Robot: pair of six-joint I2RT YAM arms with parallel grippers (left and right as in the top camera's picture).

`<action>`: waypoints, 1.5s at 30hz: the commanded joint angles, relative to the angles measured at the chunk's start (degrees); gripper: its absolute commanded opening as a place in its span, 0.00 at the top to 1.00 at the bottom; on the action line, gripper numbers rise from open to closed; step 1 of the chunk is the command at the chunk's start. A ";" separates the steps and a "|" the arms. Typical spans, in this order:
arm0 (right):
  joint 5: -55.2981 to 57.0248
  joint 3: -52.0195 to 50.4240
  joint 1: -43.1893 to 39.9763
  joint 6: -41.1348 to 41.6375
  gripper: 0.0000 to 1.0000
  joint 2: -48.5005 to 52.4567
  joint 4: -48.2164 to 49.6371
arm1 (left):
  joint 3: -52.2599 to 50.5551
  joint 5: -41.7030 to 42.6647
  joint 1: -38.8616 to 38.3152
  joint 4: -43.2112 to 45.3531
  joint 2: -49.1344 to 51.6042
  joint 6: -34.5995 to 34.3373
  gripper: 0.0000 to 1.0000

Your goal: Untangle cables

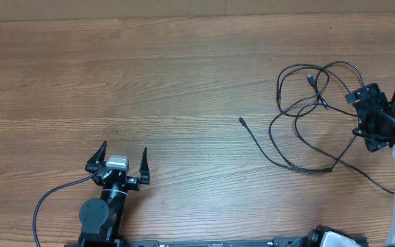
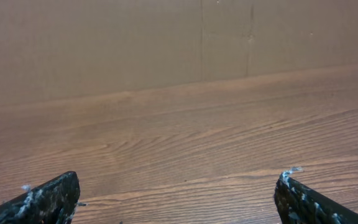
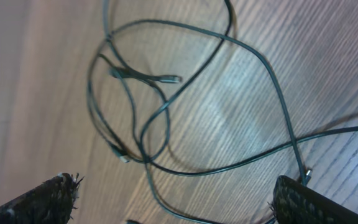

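Black cords, the cables [image 1: 278,92], lie in a loose heap of overlapping loops at the far right of the wooden table [image 1: 149,82]. One free end trails out toward the middle and stops at a small plug [image 1: 241,121]. My right claw [image 1: 356,114] hangs over the right edge of that heap, spread wide and holding nothing. From its own camera I see my right claw [image 3: 174,199] above several crossings, with a silvery plug tip [image 3: 166,79] lying inside one loop. My left claw [image 1: 123,148] sits well apart, low on the left side, also wide and empty.

The main risk, as I judge it, is where I close. The strands cross tightly beneath me, so a pinch there could catch two cords at once, and pulling would cinch the loops into a knot instead of freeing them. With nothing pinning the heap, any tug may also drag the whole bundle along the table, perhaps off the near right edge. The cords are thin, so they could slip out between my fingers.
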 commanded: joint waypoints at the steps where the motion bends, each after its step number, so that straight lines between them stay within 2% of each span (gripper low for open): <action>1: -0.07 -0.04 -0.13 0.02 0.00 -3.98 0.13 | -0.22 0.42 0.31 -0.09 -0.61 1.53 0.00; 8: -0.07 -0.04 0.13 0.02 0.00 -9.40 0.11 | -0.22 0.42 0.31 -0.09 -0.61 1.53 0.01; 12: 0.04 -0.04 3.93 0.02 0.00 -14.69 0.17 | -0.22 0.42 0.31 -0.09 -0.61 1.53 0.00; 16: 18.80 -0.04 10.82 0.02 0.00 -19.21 7.61 | -0.22 0.42 0.31 -0.09 -0.61 1.53 0.00; 17: 20.22 -0.04 12.61 0.02 0.00 -20.44 7.67 | -0.22 0.42 0.31 -0.09 -0.61 1.53 0.00; 22: 20.96 -0.04 21.55 -0.02 0.00 -28.15 0.63 | -0.22 0.42 0.31 -0.11 -0.61 1.53 0.01; 28: 22.25 -0.66 21.90 -0.20 0.00 -33.07 -2.12 | -0.22 0.42 0.31 -0.11 -0.61 1.53 0.01; 33: 22.73 -8.02 22.64 -0.20 0.00 -40.11 8.46 | -0.22 0.42 0.31 -0.11 -0.61 1.53 0.00; 36: 22.47 -16.90 23.32 0.37 0.00 -47.56 16.92 | -0.22 0.42 0.31 -0.09 -0.61 1.53 0.01; 39: 21.55 -23.02 23.61 3.82 0.00 -53.99 16.72 | -0.22 0.42 0.31 -0.11 -0.61 1.53 0.00; 45: 19.76 -28.04 23.61 8.68 0.00 -62.55 18.14 | -0.22 0.42 0.31 -0.09 -0.61 1.53 0.00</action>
